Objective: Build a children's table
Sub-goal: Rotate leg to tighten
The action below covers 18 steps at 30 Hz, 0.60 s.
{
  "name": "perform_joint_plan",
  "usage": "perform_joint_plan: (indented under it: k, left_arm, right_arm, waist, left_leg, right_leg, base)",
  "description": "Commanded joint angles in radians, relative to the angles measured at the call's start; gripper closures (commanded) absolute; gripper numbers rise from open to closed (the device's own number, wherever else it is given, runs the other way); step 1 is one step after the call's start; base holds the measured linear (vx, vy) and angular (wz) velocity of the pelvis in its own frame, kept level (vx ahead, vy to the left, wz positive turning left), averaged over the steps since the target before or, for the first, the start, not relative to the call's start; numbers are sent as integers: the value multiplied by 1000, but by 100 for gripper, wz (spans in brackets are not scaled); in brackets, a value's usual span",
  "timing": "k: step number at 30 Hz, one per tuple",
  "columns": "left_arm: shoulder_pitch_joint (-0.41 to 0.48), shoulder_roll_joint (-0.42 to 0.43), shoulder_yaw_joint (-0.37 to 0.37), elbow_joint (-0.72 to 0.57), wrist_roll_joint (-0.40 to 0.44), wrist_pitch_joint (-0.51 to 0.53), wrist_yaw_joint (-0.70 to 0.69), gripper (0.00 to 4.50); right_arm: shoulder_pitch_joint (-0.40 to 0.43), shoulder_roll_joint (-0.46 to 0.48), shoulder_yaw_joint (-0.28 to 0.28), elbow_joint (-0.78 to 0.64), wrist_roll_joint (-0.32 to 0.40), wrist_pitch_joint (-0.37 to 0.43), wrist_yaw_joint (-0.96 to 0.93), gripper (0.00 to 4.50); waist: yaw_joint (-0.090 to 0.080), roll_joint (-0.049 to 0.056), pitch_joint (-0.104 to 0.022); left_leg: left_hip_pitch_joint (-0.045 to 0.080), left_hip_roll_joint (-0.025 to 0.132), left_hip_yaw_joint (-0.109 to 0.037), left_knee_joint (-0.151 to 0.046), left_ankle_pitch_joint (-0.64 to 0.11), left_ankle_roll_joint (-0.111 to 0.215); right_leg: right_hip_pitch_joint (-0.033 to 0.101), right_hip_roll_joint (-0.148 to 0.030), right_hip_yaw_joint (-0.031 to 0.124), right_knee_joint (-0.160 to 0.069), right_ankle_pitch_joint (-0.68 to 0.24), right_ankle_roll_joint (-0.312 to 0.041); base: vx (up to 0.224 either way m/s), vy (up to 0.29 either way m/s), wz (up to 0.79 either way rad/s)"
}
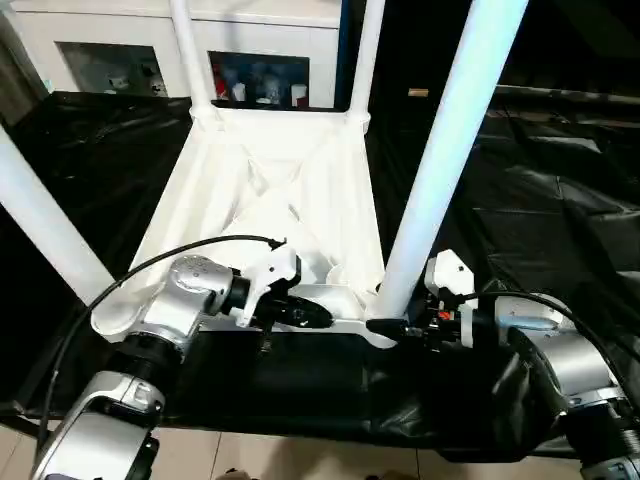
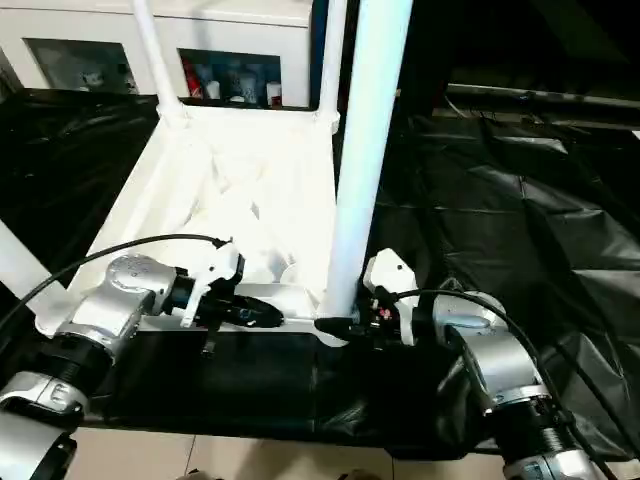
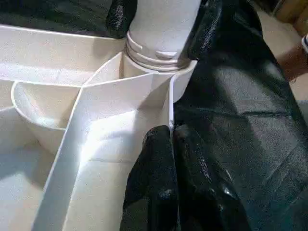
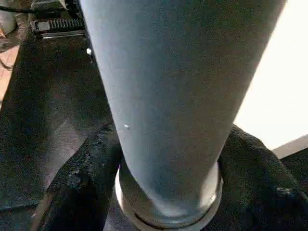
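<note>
The children's table lies upside down on a black sheet, its ribbed white underside (image 1: 280,180) facing up. All four white legs stand up from the corner sockets. My left gripper (image 1: 318,316) is shut on the thin near rim wall of the top (image 3: 169,103), just left of the near right corner. The near right leg (image 1: 440,160) rises from that corner socket, and its threaded collar (image 3: 156,55) sits at the socket's mouth. My right gripper (image 1: 385,325) grips this leg's base, with one black finger (image 4: 86,178) close on each side.
Three other legs stand at near left (image 1: 45,220), far left (image 1: 190,50) and far right (image 1: 365,50). The black sheet (image 1: 540,200) spreads wrinkled to the right. A white cabinet (image 1: 270,40) with small items stands behind. Tiled floor (image 1: 300,460) shows at the near edge.
</note>
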Motion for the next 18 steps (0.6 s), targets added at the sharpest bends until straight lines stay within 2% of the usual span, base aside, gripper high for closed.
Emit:
perform_joint_plan:
  k: [1, 3, 6, 8, 11, 13, 18]
  left_arm:
    - [9, 5, -29, -11, 32, -49, 17, 450]
    - [1, -4, -26, -12, 38, -49, 44, 450]
    - [-6, -11, -26, -27, 28, -6, 37, 450]
    - [-8, -11, -27, -34, 22, 16, 31, 406]
    - [-10, -10, -28, -33, 23, 24, 41, 393]
    - [-12, -7, -32, -22, 35, 20, 59, 360]
    - [-7, 7, -48, -23, 47, 45, 53, 354]
  right_arm:
    - [-11, -12, 14, -10, 3, 7, 19, 139]
    - [-16, -11, 17, -2, -2, 3, 19, 139]
    - [-21, -9, 18, 9, -10, -5, 15, 139]
    - [-22, -7, 20, 17, -14, -12, 14, 137]
    - [-20, -5, 23, 19, -15, -14, 14, 137]
    - [-15, -8, 25, 12, -12, -12, 14, 137]
    - [-4, -13, 28, -10, -7, -3, 14, 137]
  waist:
    - [2, -3, -51]
    - [0, -4, -51]
    - [1, -4, -49]
    - [1, -5, -49]
    - [1, -4, -50]
    - [0, -3, -51]
    - [-1, -4, -50]
  left_leg:
    - [3, 30, -8, -64, -159, 77]
    - [3, 30, -7, -63, -149, 81]
    - [4, 30, -6, -63, -156, 78]
    - [4, 29, -8, -62, -158, 73]
    - [3, 28, -8, -61, -150, 75]
    - [3, 28, -8, -60, -147, 79]
    - [3, 28, -9, -60, -141, 85]
  right_leg:
    - [52, -45, 39, -54, -90, -266]
    - [51, -44, 39, -51, -61, -272]
    - [50, -45, 40, -52, -72, -276]
    - [51, -46, 40, -52, -87, -273]
    - [53, -44, 40, -50, -68, -275]
    - [53, -43, 40, -49, -54, -277]
    - [54, -44, 39, -48, -46, -281]
  base:
    - [0, 0, 0]
    - [0, 0, 0]
    - [0, 0, 0]
    - [0, 0, 0]
    - [0, 0, 0]
    - [0, 0, 0]
    - [0, 0, 0]
